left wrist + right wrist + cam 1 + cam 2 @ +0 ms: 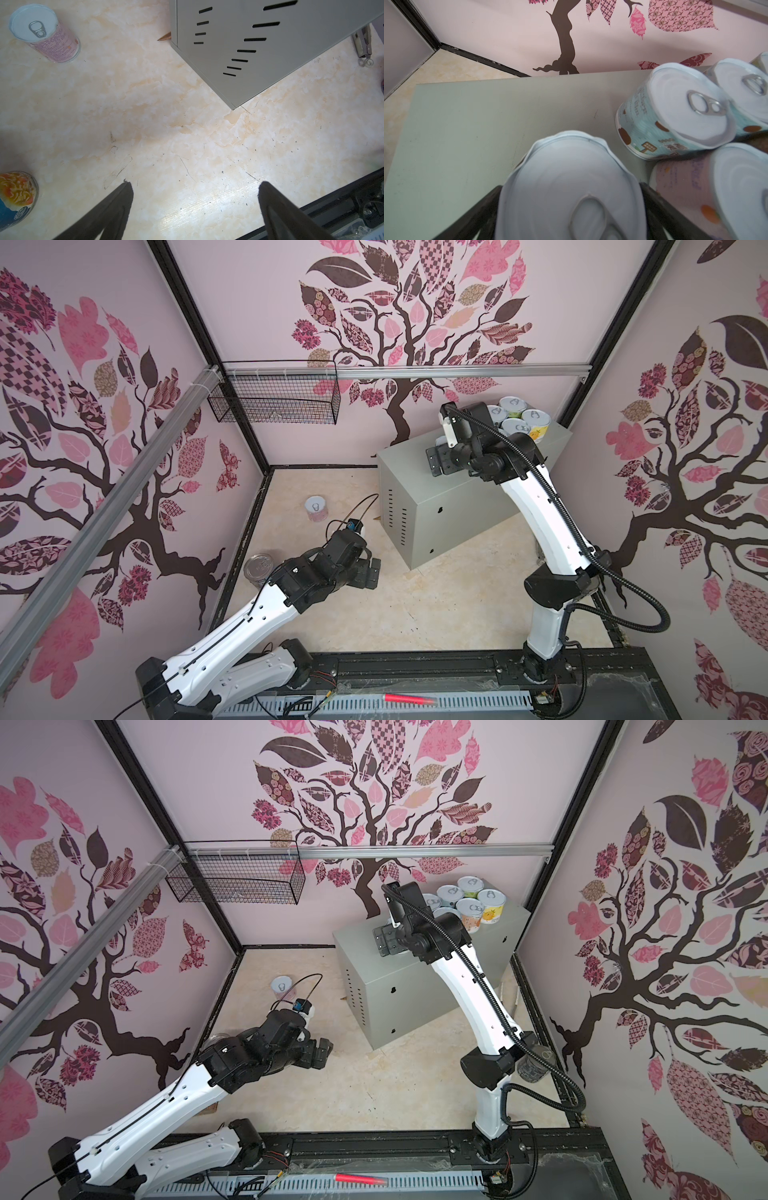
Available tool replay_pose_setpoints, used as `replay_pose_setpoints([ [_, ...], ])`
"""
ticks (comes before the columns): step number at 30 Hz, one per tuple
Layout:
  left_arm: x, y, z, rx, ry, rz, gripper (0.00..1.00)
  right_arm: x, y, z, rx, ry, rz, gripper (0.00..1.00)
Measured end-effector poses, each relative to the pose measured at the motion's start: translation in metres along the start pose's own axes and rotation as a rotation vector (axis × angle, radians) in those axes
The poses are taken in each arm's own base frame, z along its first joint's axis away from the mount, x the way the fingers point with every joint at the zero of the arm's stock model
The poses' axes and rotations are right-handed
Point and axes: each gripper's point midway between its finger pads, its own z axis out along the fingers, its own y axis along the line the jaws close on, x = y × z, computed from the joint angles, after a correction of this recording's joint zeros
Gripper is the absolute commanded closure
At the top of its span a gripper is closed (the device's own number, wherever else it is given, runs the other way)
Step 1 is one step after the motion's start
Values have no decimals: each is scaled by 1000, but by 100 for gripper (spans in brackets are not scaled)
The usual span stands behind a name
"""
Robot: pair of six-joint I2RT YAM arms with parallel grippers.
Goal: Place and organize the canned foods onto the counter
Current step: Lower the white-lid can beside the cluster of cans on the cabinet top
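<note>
Nearest the base, the left tool point(193, 187) is held wide open and empty above the marbled tabletop point(187, 135). A blue-labelled can point(16, 193) is seen upright just beside the left arm. A dark-labelled can point(534, 1071) is partly hidden behind the right arm's elbow. Farther out, a pink-labelled can point(316, 509) is found standing alone on the tabletop, well apart from the grey metal box point(457, 510).

On top of that box, the right tool point(439, 456) is set around a short can point(566, 166), with one finger on each side. Whether the can is pinched or freed cannot be told. It appears to be resting on the box, near its neighbours. At the box's far corner, a cluster of short cans point(470, 909) is closely packed.

The step in hand is judged to be the setting-down of this can beside the cluster, and three cans are yet to be brought up. Next, the right tool would need to be lifted straight up, so that no neighbour is knocked. The pink-labelled can could then be approached by the open left tool.
</note>
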Motion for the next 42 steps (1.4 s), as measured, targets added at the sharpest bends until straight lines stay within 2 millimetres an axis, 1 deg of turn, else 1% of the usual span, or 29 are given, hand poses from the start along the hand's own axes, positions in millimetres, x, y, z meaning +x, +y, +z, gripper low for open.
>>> replay_pose_setpoints([
  [7, 1, 2, -7, 5, -12, -4, 2, -4, 1, -3, -10, -15, 11, 0],
  [10, 1, 4, -13, 9, -22, -8, 2, -6, -1, -9, -12, -29, 19, 0],
  [14, 4, 7, -21, 12, -29, -16, 2, -14, -9, -34, -16, -74, 52, 0],
  [18, 5, 11, -31, 14, -42, -26, 2, -22, -21, -71, -33, -139, 104, 1],
  [19, 5, 12, -34, 15, -47, -30, 2, -23, -23, -80, -37, -152, 117, 3],
  [21, 3, 14, -42, 19, -64, -41, 2, -20, -26, -95, -49, -167, 142, 9],
  [24, 2, 17, -53, 22, -90, -56, 2, -11, -27, -106, -56, -170, 191, 16],
  [26, 2, 20, -58, 23, -100, -64, 2, -1, -24, -107, -59, -159, 222, 20],
  [29, 5, 22, -63, 27, -107, -79, 2, 15, -11, -103, -72, -138, 253, 28],
  [34, 9, 25, -69, 33, -111, -99, 2, 40, 11, -84, -94, -101, 308, 39],
  [36, 10, 26, -71, 35, -113, -108, 2, 50, 14, -74, -90, -87, 337, 40],
  [38, 11, 27, -72, 36, -114, -113, 2, 55, 15, -68, -82, -84, 363, 40],
  [42, 13, 28, -75, 39, -117, -118, 2, 54, 16, -60, -72, -104, 414, 40],
])
